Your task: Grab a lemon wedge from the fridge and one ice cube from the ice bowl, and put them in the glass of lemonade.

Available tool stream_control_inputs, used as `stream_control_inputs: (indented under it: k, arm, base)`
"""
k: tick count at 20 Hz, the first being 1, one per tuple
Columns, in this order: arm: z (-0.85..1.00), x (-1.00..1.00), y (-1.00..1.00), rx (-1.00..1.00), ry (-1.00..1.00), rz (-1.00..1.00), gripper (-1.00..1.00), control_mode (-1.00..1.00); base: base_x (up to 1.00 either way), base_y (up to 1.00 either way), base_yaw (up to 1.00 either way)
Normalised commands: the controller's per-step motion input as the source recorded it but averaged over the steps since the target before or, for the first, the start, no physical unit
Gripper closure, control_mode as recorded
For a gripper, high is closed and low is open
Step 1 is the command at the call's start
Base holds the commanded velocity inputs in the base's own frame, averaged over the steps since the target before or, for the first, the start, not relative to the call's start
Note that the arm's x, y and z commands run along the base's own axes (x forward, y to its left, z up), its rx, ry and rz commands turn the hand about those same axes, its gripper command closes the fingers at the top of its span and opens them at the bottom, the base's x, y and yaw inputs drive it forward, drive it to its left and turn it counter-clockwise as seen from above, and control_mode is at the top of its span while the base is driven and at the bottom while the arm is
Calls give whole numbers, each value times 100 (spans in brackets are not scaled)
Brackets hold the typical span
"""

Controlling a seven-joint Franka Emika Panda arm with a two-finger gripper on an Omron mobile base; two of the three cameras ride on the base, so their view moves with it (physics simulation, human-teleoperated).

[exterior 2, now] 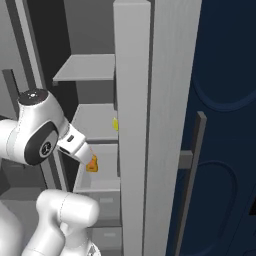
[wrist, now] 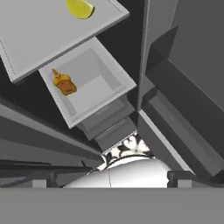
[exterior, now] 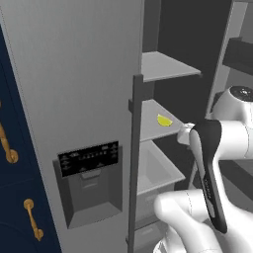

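Observation:
The fridge (exterior: 74, 74) has its right side open, and its grey shelves show. The lemon wedge (exterior: 164, 120), small and bright yellow, lies on the middle shelf (exterior: 150, 131). It peeks out beside the door edge in the right base view (exterior 2: 115, 124) and lies at the top of the hand view (wrist: 80, 8). My gripper (exterior 2: 86, 155) hangs in front of the open compartment, just below and to the right of the wedge's shelf, pointing down towards the drawer. It is open and holds nothing. The ice bowl and the glass of lemonade are out of view.
An open drawer (wrist: 94, 87) under the shelf holds a small orange bottle (wrist: 63, 83). The closed left door carries a black dispenser panel (exterior: 89, 157) and a long dark handle (exterior: 134, 163). Navy cabinets with gold handles (exterior: 7, 148) flank the fridge.

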Motion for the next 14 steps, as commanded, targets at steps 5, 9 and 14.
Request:
stream_control_inputs:
  k: [5,9,14]
  arm:
    - [0,44,20,0,0,0,-100,-100]
    - [0,84,1,0,0,1,-100,-100]
    - [0,100,-15,0,1,7,-100,-100]
  base:
    - [0,0,0]
    - [0,0,0]
    - [0,0,0]
